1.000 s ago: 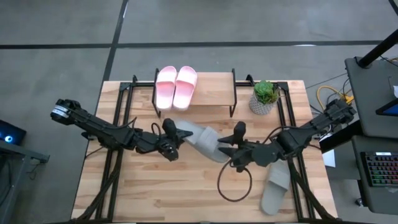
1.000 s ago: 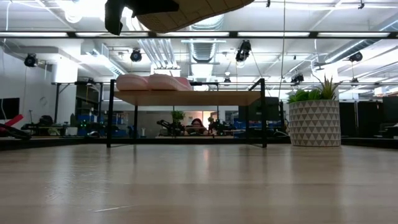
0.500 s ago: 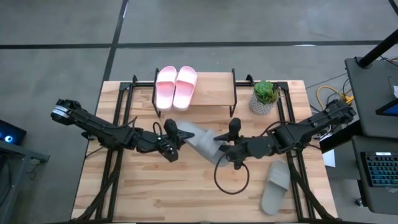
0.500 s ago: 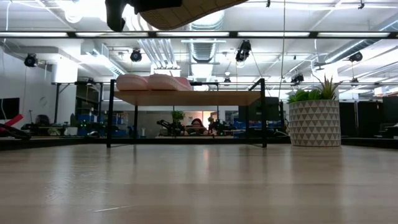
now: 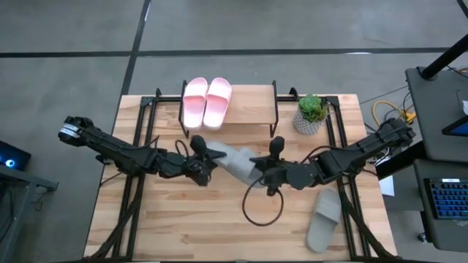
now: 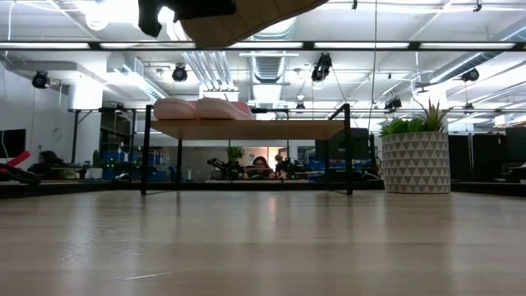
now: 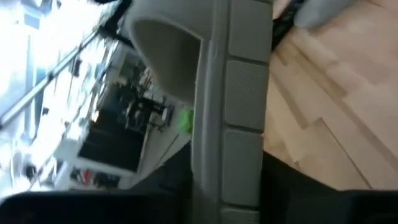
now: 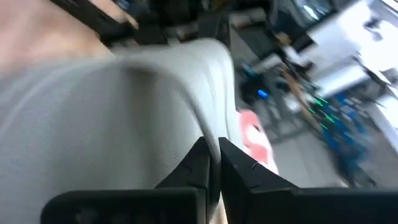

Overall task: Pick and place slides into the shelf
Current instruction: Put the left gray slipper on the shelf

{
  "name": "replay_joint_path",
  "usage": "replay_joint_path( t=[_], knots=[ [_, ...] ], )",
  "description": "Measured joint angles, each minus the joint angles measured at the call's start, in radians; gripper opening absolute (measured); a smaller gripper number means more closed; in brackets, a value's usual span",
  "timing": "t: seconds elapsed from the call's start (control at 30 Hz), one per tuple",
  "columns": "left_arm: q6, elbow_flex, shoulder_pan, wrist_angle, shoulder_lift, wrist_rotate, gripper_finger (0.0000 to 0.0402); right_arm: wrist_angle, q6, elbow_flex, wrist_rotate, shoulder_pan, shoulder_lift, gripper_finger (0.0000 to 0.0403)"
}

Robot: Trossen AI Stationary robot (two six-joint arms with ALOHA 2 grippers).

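Here the grey slide [image 5: 232, 161] sits clamped between both arms' fingers [image 8: 200, 168].

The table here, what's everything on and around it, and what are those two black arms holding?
Pink slides: two, light pink, side by side on the shelf's left half.
Grey slide, held: one, grey, lifted above the table's middle between both grippers.
Grey slide, loose: one, grey, flat on the table near its front right corner.
Shelf: one, light wood top on black legs, at the table's back; right half bare.
Potted plant: one, green in a patterned white pot, right of the shelf.
Cable loop: one, black, hanging under the right arm.
Table: one, light wood.
Left gripper: black, at the held slide's left end.
Right gripper: black, shut on its right end.
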Motion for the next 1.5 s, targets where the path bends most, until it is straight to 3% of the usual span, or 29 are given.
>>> replay_joint_path(
  t=[0.2, 0.37, 0.57, 0.77, 1.1, 1.5],
  knots=[
    [-0.132, -0.015, 0.002, -0.062, -0.100, -0.101, 0.0190, -0.009, -0.004, -0.004, 0.149, -0.010, 0.002, 0.0010],
    [-0.232, -0.030, 0.002, -0.164, -0.196, -0.101, 0.0223, 0.001, 0.000, -0.005, 0.172, -0.024, 0.002, 0.0009],
    [-0.445, -0.032, 0.002, -0.280, -0.293, -0.148, 0.0227, 0.030, -0.008, -0.005, 0.284, -0.053, 0.011, 0.0009],
    [-0.629, -0.033, 0.001, -0.337, -0.379, -0.159, 0.0228, 0.042, 0.023, -0.012, 0.327, -0.123, 0.011, 0.0009],
    [-0.758, -0.042, 0.002, -0.475, -0.474, -0.187, 0.0228, 0.045, 0.066, -0.040, 0.374, -0.297, 0.011, 0.0009],
    [-0.783, -0.114, 0.002, -0.470, -0.512, -0.295, 0.0228, 0.050, 0.046, -0.103, 0.338, -0.464, 0.011, 0.0009]
  ],
)
